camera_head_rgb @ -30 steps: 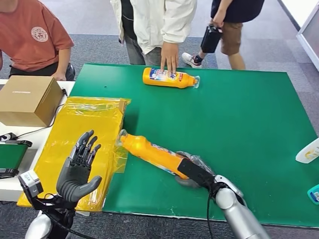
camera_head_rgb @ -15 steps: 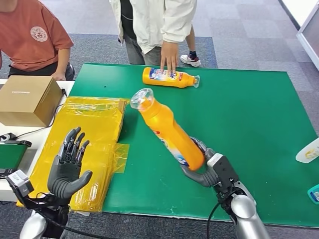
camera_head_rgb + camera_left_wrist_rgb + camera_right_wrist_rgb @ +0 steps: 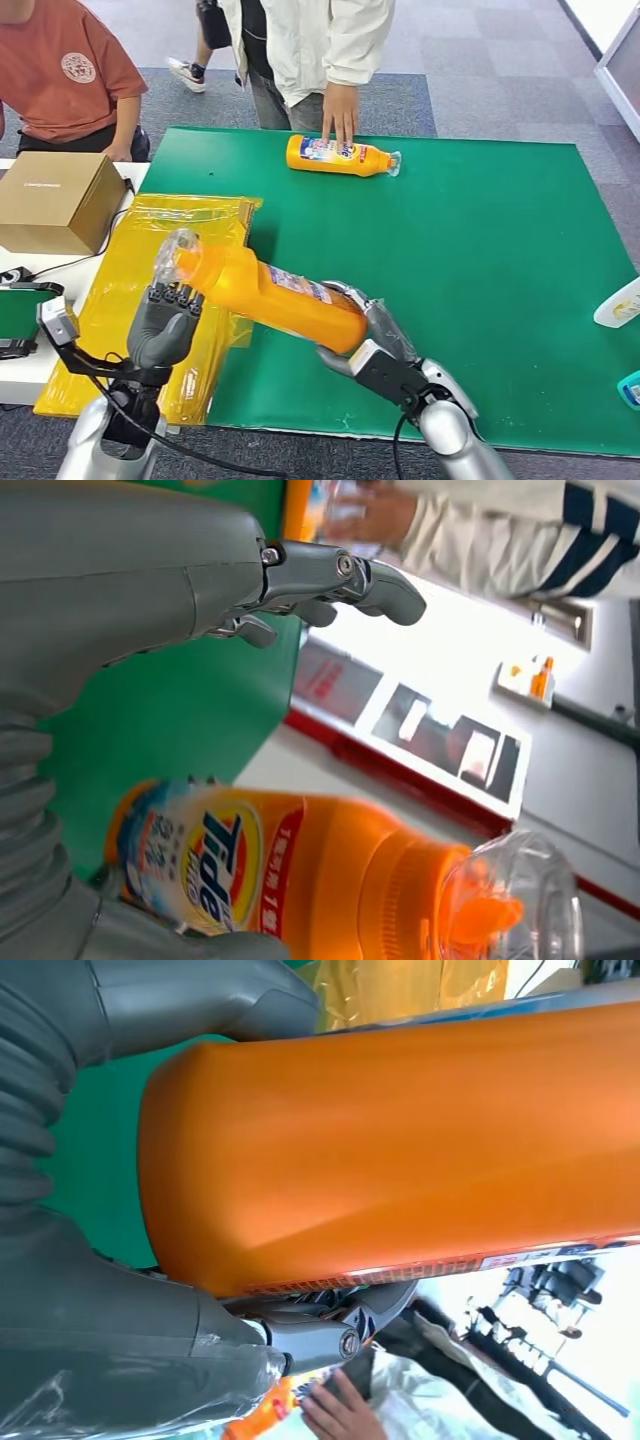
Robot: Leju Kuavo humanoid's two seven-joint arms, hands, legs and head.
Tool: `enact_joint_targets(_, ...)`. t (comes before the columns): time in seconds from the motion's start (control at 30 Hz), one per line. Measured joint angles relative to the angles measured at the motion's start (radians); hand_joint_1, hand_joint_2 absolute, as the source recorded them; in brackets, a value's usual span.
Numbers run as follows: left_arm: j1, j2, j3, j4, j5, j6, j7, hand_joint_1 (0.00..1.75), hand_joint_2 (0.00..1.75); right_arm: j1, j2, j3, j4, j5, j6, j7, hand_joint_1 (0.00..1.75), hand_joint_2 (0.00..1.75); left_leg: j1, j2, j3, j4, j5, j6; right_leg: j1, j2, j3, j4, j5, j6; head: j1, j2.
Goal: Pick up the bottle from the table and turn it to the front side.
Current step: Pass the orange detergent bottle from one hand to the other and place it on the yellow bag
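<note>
An orange Tide bottle (image 3: 279, 297) with a clear cap hangs level above the green table (image 3: 490, 230), cap toward my left side. My right hand (image 3: 375, 347) grips its base end, thumb and fingers wrapped around it. In the right wrist view the plain orange body (image 3: 392, 1140) lies across that hand (image 3: 90, 1340). My left hand (image 3: 162, 325) is raised just under the bottle's neck. The left wrist view shows the Tide label (image 3: 219, 865) close to the thumb, while the fingers (image 3: 340, 575) stretch out apart from the bottle.
A second orange bottle (image 3: 340, 156) lies at the table's far edge under a person's hand (image 3: 341, 112). A yellow plastic bag (image 3: 151, 250) covers the left end of the table. A cardboard box (image 3: 56, 200) stands left of it. White and teal items (image 3: 620, 303) sit at the right edge.
My right hand has swung the bottle from tilted up to level, with its cap now pointing left. My left hand rose and moved in under the neck. A person walked past behind.
</note>
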Motion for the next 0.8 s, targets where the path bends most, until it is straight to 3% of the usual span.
enact_joint_targets(0.27,-0.044,0.009,-0.121,0.033,0.044,-0.041,0.012,0.00,1.75,-0.043,0.011,0.040,0.026,0.021,-0.012,-0.008,1.75,1.75,0.000,0.000,0.000,0.000,0.000,0.000,0.000,0.000,0.000,0.000,0.000,0.000,0.000,0.000)
enact_joint_targets(0.6,-0.096,0.062,-0.195,0.082,-0.017,-0.061,0.026,0.00,1.75,-0.086,0.016,0.067,0.049,0.034,-0.010,-0.011,1.75,1.75,0.000,0.000,-0.001,0.000,0.000,0.000,0.000,0.000,-0.001,0.000,0.000,0.000,0.000,0.000)
enact_joint_targets(0.63,-0.098,0.067,-0.198,0.087,-0.026,-0.060,0.027,0.08,1.75,-0.087,0.016,0.068,0.050,0.034,-0.010,-0.011,1.75,1.75,0.000,0.000,-0.001,0.000,0.000,0.000,0.000,0.000,-0.001,0.000,0.000,0.000,0.000,0.000)
enact_joint_targets(0.73,-0.102,0.081,-0.207,0.101,-0.063,-0.046,0.027,1.39,1.75,-0.087,0.016,0.069,0.054,0.034,-0.010,-0.012,1.75,1.75,0.000,0.000,-0.001,0.000,0.000,0.000,0.000,0.000,-0.001,0.000,0.000,0.000,0.000,0.000)
enact_joint_targets(0.77,-0.103,0.086,-0.210,0.105,-0.078,-0.037,0.027,1.75,1.75,-0.087,0.016,0.070,0.055,0.034,-0.010,-0.012,1.75,1.75,0.000,0.000,-0.001,0.000,0.000,0.000,0.000,0.000,-0.001,0.000,0.000,0.000,0.000,0.000)
enact_joint_targets(0.8,-0.103,0.090,-0.212,0.107,-0.092,-0.028,0.025,1.75,1.75,-0.085,0.016,0.070,0.056,0.034,-0.010,-0.012,1.75,1.75,0.000,0.000,-0.001,0.000,0.000,0.000,0.000,0.000,-0.001,0.000,0.000,0.000,0.000,0.000)
